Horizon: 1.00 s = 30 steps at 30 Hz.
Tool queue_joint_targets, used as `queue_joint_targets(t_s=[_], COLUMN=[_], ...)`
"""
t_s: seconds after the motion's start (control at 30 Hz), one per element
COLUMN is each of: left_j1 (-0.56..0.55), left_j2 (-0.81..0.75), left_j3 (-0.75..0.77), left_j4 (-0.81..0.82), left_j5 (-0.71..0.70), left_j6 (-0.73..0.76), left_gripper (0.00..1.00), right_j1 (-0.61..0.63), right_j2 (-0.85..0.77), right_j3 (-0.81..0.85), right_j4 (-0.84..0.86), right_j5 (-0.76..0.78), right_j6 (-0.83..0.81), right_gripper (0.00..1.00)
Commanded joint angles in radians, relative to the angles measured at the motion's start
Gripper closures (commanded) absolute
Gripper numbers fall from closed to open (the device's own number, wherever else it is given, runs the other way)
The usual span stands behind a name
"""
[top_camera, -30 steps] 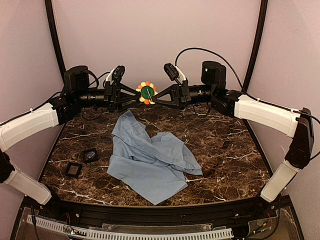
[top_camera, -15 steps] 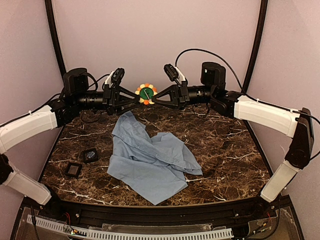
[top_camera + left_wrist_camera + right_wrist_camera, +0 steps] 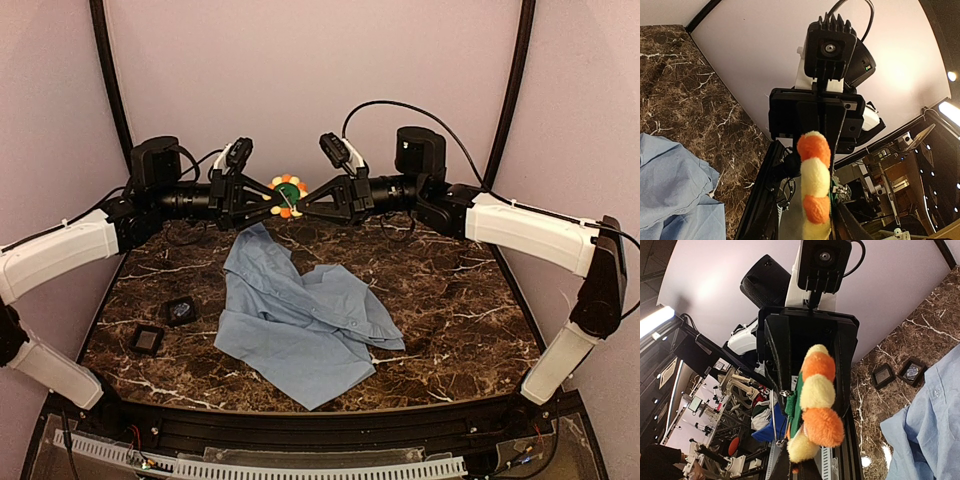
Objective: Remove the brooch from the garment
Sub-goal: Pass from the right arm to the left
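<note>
Top external: one brooch [image 3: 288, 191], one garment [image 3: 300, 325]

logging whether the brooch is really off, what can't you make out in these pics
Top view: pin of the brooch, too small, pressed between the left gripper and right gripper.
Left wrist view: the brooch's lower end, cut off by the bottom edge.
Wrist views: most of the garment, cut off by frame edges.
</note>
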Motion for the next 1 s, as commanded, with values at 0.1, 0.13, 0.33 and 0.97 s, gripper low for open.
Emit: queue_joint_targets(t_s=[0.1,0.13,0.33,0.97], left_j1=[-0.013,-0.013,-0.014,-0.014], left_j2=[0.009,0.01,0.007,0.005], left_j3=[0.033,0.033,0.033,0.029], left_j4=[0.016,0.016,0.016,0.03], left_j5=[0.019,0.02,0.022,0.029], left_j6=[0.009,0.009,0.009,-0.001], left_gripper=[0.65,0.65,0.67,0.75], right_j1=[0.015,0.016,0.017,0.017], right_j2=[0.024,0.025,0.028,0.023], right_j3=[0.04,0.04,0.036,0.007], right_j4=[0.013,0.012,0.018,0.078], right_j5=[0.011,0.011,0.015,0.029], right_j6=[-0.012,-0.012,-0.011,0.023], right_gripper=[1.0,1.0,1.0,1.0])
